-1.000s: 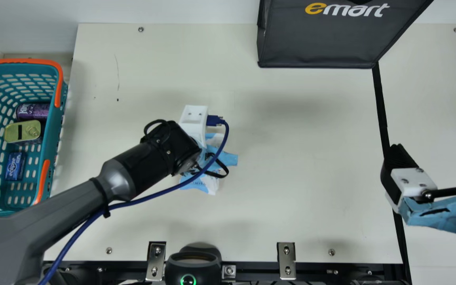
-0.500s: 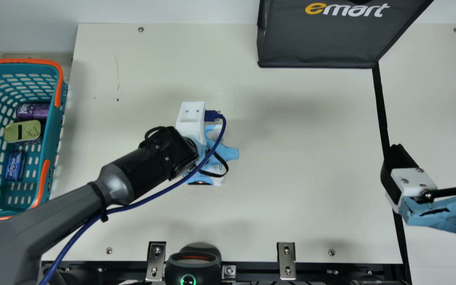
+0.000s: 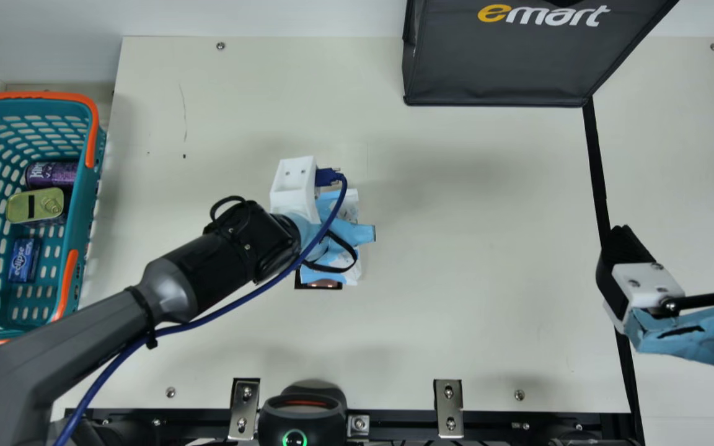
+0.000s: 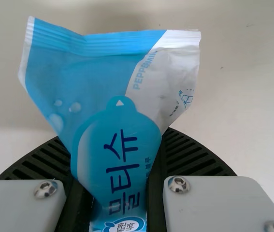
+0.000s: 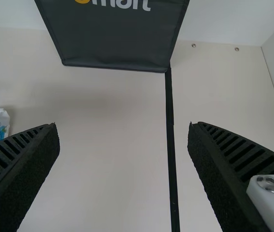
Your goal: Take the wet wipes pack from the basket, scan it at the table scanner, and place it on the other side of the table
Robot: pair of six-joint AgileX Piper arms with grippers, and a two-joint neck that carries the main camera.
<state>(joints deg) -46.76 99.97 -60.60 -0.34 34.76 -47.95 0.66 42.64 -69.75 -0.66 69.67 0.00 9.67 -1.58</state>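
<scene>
My left gripper (image 3: 341,232) is over the middle-left of the table, its tips hidden from above. The blue-and-white wet wipes pack (image 3: 349,207) pokes out around it, above a black-rimmed scanner window (image 3: 301,286) whose near edge shows reddish light. In the left wrist view, my left gripper (image 4: 117,166) is shut on the pack (image 4: 98,87), which is squeezed narrow between the ribbed fingers and flares out beyond them. My right gripper (image 3: 682,241) stands wide open at the table's right side, with nothing between its fingers; in the right wrist view the gripper (image 5: 123,140) straddles a black line.
At the left, a teal basket (image 3: 78,229) holds a purple can (image 3: 51,174), a gold-lidded tin (image 3: 35,205) and a small blue box (image 3: 23,260). A black bag (image 3: 499,62) stands at the back. A round black device (image 3: 301,416) sits at the near edge; a blue cable (image 3: 233,309) runs along my left arm.
My left wrist has drawn slightly back and left, while the held pack has turned and shifted up and a little right, uncovering the scanner window's near edge. My right arm has stayed still.
</scene>
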